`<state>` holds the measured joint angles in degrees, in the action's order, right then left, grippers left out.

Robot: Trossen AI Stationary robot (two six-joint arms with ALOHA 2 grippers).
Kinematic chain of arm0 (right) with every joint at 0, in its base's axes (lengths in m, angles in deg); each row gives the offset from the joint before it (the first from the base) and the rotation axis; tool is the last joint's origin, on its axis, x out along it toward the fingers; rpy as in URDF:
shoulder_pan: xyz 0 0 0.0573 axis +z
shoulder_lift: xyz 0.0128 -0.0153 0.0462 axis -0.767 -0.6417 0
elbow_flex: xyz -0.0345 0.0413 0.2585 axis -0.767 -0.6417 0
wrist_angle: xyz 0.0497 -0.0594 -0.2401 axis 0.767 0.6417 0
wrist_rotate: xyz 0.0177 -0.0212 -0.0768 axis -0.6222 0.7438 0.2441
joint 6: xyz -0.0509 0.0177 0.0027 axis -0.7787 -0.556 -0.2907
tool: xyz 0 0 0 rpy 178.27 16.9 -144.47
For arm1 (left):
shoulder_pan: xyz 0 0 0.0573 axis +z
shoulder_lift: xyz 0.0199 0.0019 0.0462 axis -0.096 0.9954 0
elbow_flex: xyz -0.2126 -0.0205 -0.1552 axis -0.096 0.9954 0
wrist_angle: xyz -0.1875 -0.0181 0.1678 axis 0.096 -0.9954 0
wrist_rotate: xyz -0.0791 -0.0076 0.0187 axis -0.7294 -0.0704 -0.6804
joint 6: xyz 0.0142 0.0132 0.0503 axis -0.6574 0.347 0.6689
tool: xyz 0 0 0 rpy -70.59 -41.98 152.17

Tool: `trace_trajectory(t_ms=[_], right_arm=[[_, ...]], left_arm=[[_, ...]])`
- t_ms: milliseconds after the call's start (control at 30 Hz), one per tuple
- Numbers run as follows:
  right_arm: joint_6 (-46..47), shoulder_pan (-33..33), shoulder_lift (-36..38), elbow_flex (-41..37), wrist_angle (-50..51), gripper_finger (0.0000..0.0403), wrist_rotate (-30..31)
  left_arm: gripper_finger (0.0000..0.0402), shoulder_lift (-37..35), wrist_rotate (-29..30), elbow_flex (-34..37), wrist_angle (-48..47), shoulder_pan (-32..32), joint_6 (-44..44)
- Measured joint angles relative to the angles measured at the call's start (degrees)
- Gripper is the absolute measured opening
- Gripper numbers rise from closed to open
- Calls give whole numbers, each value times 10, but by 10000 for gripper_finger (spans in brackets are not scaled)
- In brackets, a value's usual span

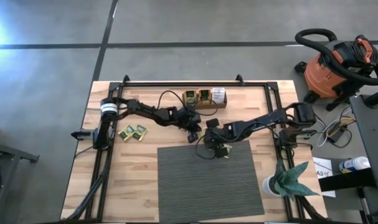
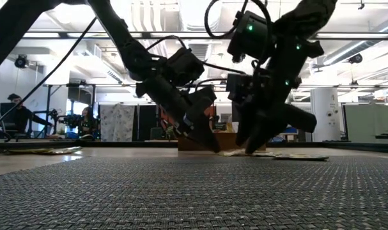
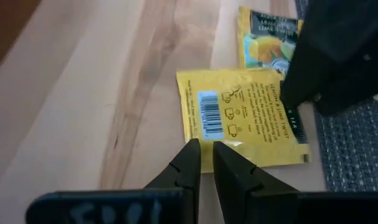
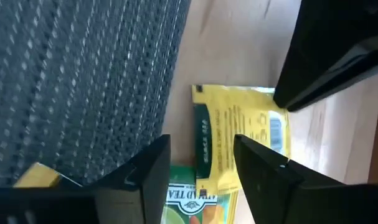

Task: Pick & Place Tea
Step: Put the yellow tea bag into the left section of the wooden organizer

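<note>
A yellow tea sachet (image 3: 238, 112) lies flat on the wood, barcode side up, just beyond the grey mat's far edge; it also shows in the right wrist view (image 4: 251, 130). A second sachet (image 3: 263, 31), printed with fruit, lies beside it. My left gripper (image 3: 205, 148) is shut to a narrow slit with nothing between the fingers, its tips at the yellow sachet's edge. My right gripper (image 4: 201, 149) stands open over the mat's edge and both sachets, facing the left one (image 1: 193, 134). Loose sachets (image 1: 132, 132) lie at the table's left. My left gripper's fingertips (image 3: 192, 152) slant down to the yellow sachet's edge below the barcode (image 3: 204, 140). I cannot tell whether they touch it. The sachet lies flat on the wood.
A brown wooden tray (image 1: 204, 98) with sachets in it stands at the far edge. The grey ribbed mat (image 1: 207, 180) covers the near middle. A black frame rail (image 1: 195, 84) runs round the table. A potted plant (image 1: 288, 180) stands near right. Both arms crowd the table's middle.
</note>
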<state>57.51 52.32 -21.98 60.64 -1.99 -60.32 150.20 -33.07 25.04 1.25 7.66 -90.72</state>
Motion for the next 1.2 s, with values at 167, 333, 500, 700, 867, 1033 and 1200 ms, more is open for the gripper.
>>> trace_trajectory(t_ms=[167,333,500,700,867,1033,1200], right_arm=[[-20,0,-24,-8,-24,174,29],[-23,1,-41,-6,-32,173,62],[-38,-1,-39,1,-44,172,101],[-62,-14,-40,5,-40,136,111],[-62,-16,-23,14,-25,71,113],[-63,-18,19,33,-9,15,102],[-27,-55,75,62,54,9,87]], left_arm=[[39,9,-12,1,3,-1,-19],[39,13,-22,0,5,-4,-26],[39,13,-24,-1,3,-5,-25],[39,12,-28,-2,-1,-5,-26],[39,8,-37,-2,-7,-6,-41],[39,-18,-37,1,-48,-7,-50],[39,-107,40,15,-102,-17,-53]])
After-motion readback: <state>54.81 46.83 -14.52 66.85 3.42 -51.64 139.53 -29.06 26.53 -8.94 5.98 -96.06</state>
